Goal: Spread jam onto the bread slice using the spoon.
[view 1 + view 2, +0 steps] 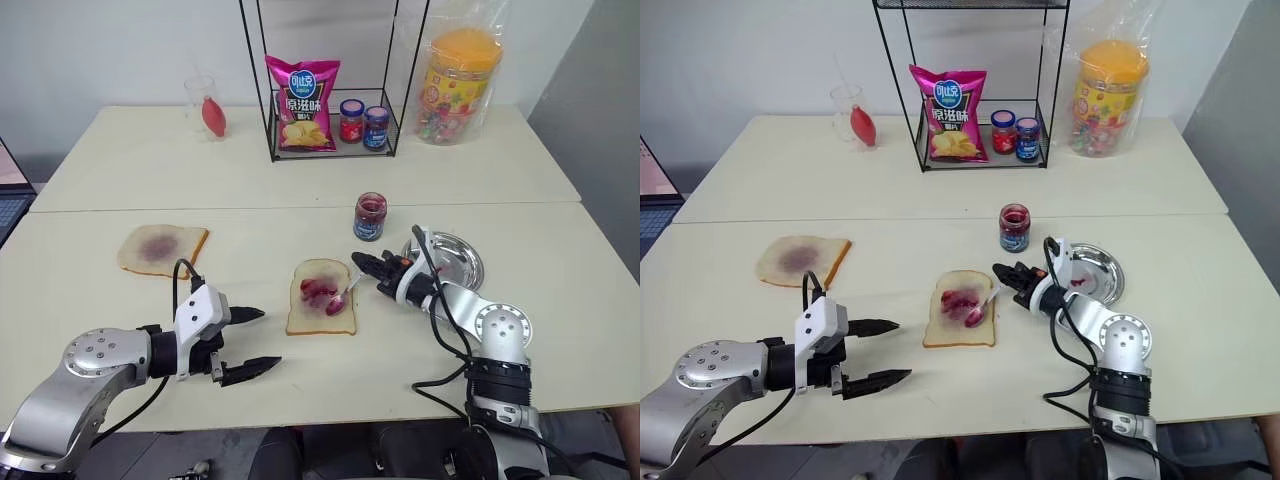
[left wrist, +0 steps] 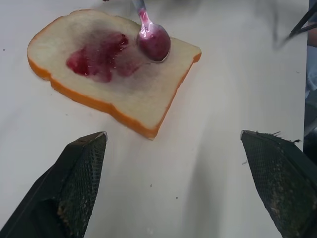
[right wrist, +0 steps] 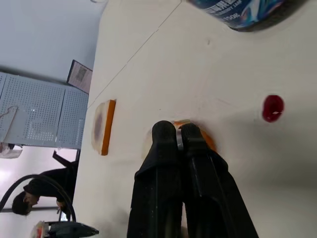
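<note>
At mid-frame the spoon (image 1: 343,297) slanted from the shut right gripper (image 1: 366,266) down-left onto the bread (image 1: 321,297) — bowl resting just right of the jam (image 1: 318,291) patch — while the left gripper (image 1: 256,342), lower left, gaped wide, empty.

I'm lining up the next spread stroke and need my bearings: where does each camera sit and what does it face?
Left and right eye views: on the head, looking forward and down over both arms at the table.
Left wrist view: behind the open left claw, facing the bread slice and spoon.
Right wrist view: behind the right claw, shut on the spoon, with the jam jar ahead.
Shared: all four views show the bread slice.
</note>
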`<state>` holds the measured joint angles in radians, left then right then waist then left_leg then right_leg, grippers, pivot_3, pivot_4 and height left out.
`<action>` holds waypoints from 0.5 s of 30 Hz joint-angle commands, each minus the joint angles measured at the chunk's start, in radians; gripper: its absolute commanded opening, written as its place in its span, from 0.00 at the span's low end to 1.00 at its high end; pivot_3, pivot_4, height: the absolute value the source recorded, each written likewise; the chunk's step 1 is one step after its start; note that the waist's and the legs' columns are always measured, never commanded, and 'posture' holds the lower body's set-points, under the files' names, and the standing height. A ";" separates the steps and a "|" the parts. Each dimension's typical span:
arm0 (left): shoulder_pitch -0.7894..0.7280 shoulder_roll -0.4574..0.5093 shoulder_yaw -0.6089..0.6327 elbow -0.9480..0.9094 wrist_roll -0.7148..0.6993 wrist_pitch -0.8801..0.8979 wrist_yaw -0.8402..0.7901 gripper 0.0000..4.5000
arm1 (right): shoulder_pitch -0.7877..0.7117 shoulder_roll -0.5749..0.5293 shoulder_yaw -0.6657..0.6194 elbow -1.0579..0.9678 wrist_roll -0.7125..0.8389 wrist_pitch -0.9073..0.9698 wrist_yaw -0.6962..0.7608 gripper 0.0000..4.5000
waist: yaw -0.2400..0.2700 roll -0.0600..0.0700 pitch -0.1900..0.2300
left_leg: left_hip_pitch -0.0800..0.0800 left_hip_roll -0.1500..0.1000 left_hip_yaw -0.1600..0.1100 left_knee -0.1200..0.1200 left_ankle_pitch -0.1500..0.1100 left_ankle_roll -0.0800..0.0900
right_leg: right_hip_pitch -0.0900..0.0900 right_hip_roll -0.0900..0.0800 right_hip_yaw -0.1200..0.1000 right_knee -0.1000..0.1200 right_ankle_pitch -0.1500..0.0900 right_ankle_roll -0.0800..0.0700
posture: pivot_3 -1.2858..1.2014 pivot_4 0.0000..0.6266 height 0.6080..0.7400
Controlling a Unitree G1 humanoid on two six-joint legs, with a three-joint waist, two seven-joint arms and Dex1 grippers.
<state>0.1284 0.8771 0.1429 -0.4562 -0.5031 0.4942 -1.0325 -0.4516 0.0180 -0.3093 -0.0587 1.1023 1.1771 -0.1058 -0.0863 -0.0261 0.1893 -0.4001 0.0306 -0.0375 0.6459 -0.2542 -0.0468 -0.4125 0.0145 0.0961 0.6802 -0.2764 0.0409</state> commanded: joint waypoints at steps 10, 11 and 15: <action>-0.052 -0.042 0.024 -0.011 0.021 -0.069 0.054 1.00 | -0.097 -0.012 0.004 -0.115 0.215 -0.041 0.067 0.00 | 0.000 0.000 0.000 | 0.000 0.000 0.000 0.000 0.000 0.000 | 0.000 0.000 0.000 0.000 0.000 0.000 | 0.52 0.24 1.00; -0.072 -0.045 0.020 -0.018 0.028 -0.080 0.059 1.00 | -0.105 -0.024 0.006 -0.124 0.203 -0.060 0.087 0.00 | 0.000 0.000 0.000 | 0.000 0.000 0.000 0.000 0.000 0.000 | 0.000 0.000 0.000 0.000 0.000 0.000 | 0.52 0.24 1.00; -0.159 -0.057 0.003 -0.053 0.012 -0.067 0.083 1.00 | -0.129 -0.104 0.003 -0.154 0.165 -0.124 0.157 0.00 | 0.005 0.000 0.000 | -0.001 -0.001 0.000 0.001 0.000 0.000 | 0.000 0.000 0.000 0.000 0.000 0.000 | 0.52 0.24 1.00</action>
<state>0.0012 0.8237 0.1429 -0.4649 -0.4803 0.4332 -0.9648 -0.5500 -0.0563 -0.2930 -0.1577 1.2690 1.0979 0.0053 -0.0812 -0.0260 0.1894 -0.4010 0.0301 -0.0369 0.6466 -0.2542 -0.0468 -0.4123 0.0143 0.0966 0.6796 -0.2766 0.0413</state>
